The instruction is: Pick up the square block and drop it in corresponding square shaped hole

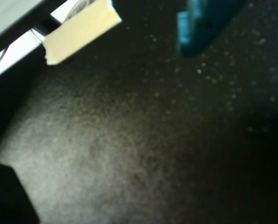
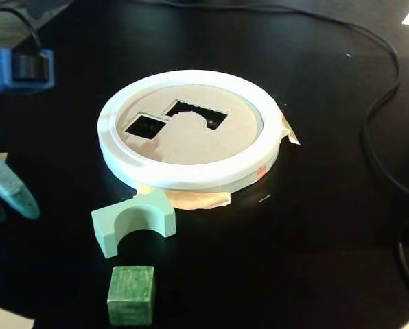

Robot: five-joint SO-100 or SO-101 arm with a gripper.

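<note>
A black table point(image 2: 314, 226) carries the ringed disc point(image 2: 191, 175), arch block point(image 2: 132, 223), square block point(image 2: 130, 295) and cable point(image 2: 379, 110).

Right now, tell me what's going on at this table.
Nothing is held yet. The cube sits on the black table near the front edge, with the arch block just behind it. Beyond them lies the disc, its square hole empty. The blue tool hangs at the left edge of the fixed view, away from both blocks; it is open.
</note>
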